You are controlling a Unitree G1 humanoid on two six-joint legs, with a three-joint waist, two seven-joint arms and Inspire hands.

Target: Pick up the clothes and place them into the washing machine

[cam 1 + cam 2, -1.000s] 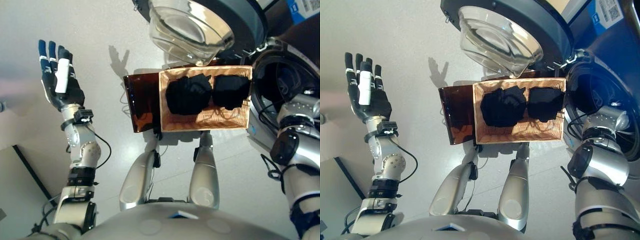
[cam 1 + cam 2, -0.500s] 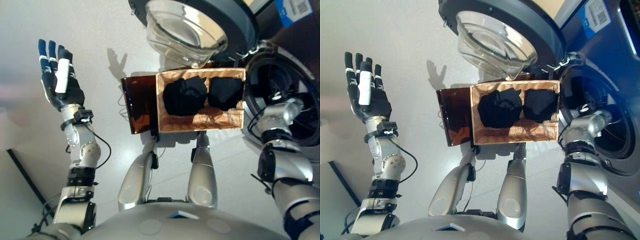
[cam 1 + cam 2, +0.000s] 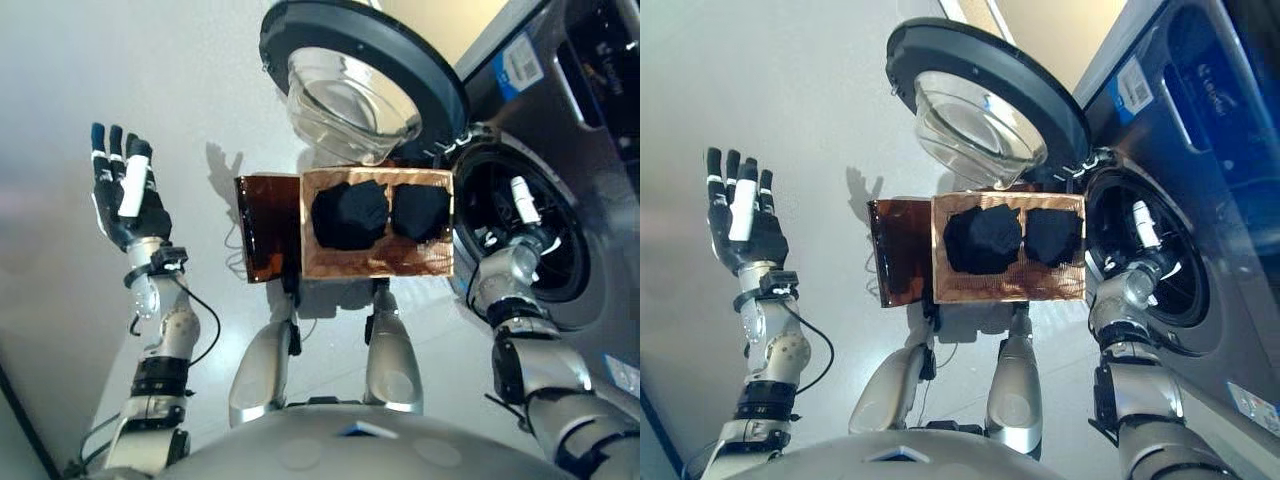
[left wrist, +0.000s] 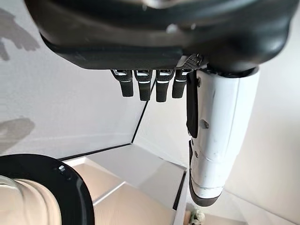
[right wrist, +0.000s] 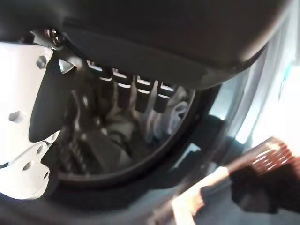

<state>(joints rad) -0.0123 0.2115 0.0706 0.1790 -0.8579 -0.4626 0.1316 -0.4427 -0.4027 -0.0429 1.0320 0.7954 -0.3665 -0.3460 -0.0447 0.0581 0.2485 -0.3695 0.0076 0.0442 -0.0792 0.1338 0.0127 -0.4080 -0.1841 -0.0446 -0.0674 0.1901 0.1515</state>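
A shallow wicker basket [image 3: 376, 266] rests on a low dark brown box [image 3: 264, 240] beside the washing machine [image 3: 590, 150]. Two black clothes [image 3: 350, 214] [image 3: 419, 211] lie side by side in the basket. My right hand [image 3: 520, 204] is at the mouth of the machine's dark drum [image 3: 498, 255], fingers straight and empty; in the right wrist view its fingers [image 5: 123, 90] point into the drum, with a black cloth [image 5: 265, 187] off to the side. My left hand [image 3: 126, 200] is raised to the left over the floor, open and empty, also in the left wrist view [image 4: 140, 28].
The machine's round door [image 3: 330, 40] with its glass bowl [image 3: 350, 105] stands open above the far side of the basket. Pale floor [image 3: 150, 80] lies to the left of the box.
The whole view has shifted toward the machine, so more of its front shows. My right hand now shows at the drum's mouth. The clothes have not moved, and my left hand has moved a little.
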